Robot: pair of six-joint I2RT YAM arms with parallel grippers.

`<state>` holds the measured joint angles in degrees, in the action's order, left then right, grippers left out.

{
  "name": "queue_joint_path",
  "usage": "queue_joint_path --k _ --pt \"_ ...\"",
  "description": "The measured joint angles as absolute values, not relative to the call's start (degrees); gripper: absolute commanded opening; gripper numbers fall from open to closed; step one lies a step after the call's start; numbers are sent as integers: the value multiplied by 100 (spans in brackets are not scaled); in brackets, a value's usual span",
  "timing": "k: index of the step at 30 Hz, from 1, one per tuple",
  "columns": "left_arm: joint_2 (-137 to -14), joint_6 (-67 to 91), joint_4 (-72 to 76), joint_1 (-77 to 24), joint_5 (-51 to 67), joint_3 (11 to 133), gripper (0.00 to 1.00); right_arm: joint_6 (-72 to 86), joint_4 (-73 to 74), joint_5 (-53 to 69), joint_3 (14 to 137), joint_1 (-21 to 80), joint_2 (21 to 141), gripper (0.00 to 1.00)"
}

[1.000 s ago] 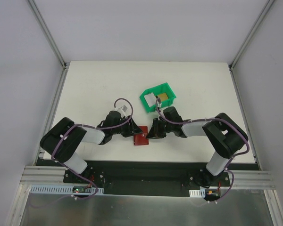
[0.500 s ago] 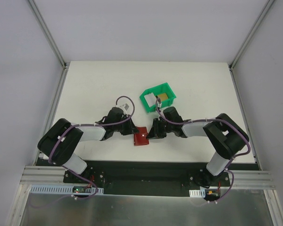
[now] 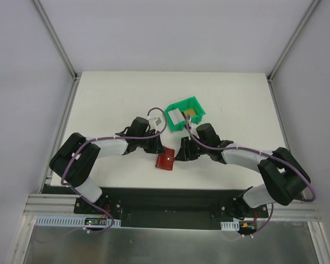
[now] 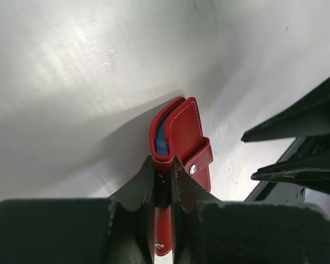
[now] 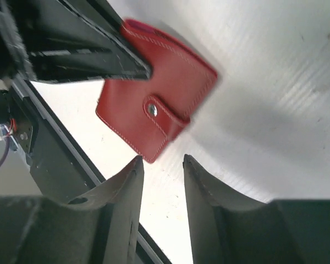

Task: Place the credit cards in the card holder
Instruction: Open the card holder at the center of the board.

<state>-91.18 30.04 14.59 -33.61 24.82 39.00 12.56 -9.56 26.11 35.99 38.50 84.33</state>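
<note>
— As things stand, which arm has the card holder?
— It is the left gripper. Its fingers are clamped on one edge of the folded red wallet, and a sliver of blue-grey lining shows at the fold.
— And the right gripper?
— Its fingers are spread with nothing between them, and the wallet's snap tab is just past their tips.
— Where is all this?
— It is on the white table, between the two grippers. The green bin sits behind them with a golden-yellow card inside.
</note>
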Motion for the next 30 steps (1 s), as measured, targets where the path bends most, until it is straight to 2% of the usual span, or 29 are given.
queue_joint_path --k 4,11,23,30 --pt "-9465 2364 1280 -3354 3223 4250 0 781 -917 2716 3745 3850 8396 40" --pt "-9653 1693 1114 -3326 3887 4421 0 386 -996 3138 4029 3850 9024 43" --pt "-9743 1533 1107 -3155 4213 4386 0 340 -1505 3881 3988 3800 9461 43" --pt "-9762 1675 1319 -3063 4355 4316 0 333 -1651 4294 3887 3892 9518 40"
